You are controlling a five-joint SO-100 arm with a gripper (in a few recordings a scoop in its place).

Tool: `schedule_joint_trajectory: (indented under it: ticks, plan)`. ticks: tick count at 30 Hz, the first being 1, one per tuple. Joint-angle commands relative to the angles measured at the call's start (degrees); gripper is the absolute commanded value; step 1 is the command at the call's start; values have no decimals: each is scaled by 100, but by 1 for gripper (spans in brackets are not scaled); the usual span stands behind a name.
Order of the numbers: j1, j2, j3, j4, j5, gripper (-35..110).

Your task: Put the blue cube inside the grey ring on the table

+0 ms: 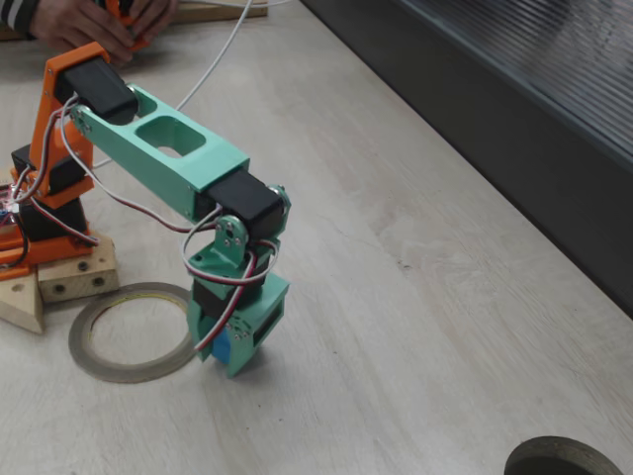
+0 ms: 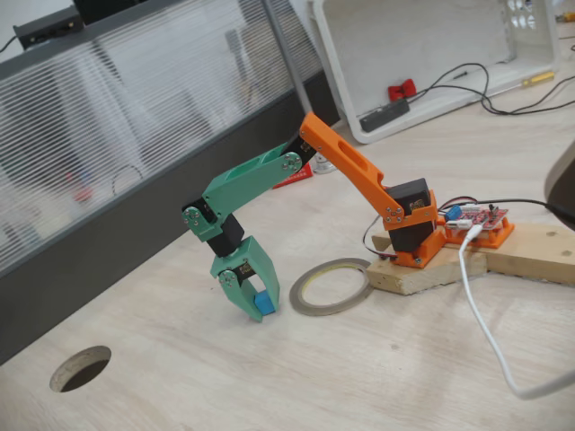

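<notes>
Blue cube (image 2: 263, 304) clamped in gripper (image 2: 254, 308) fingers, seemingly low over counter (image 1: 415, 327), just beside grey ring (image 1: 134, 332); placing inside ring remains.

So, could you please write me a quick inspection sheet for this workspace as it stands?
Surface: pale wood-grain table, with a round hole in it.
Job's things: blue cube between the gripper's fingers, at table level, outside the grey ring, which lies flat beside it.
Clutter: white tray with small parts.
Grippers: green gripper pointing down, shut on the cube.
Cables: white cable across the table; servo wires along the arm.
Surroundings: dark ribbed panel; a person's hands behind the base.
</notes>
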Motion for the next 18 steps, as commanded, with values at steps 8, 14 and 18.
schedule_joint_trajectory:
  ticks: [8, 14, 18]
  plan:
    - [53, 62, -123, 88, 53, 17]
    - [62, 105, -123, 88, 53, 17]
    - [88, 615, -123, 88, 53, 17]
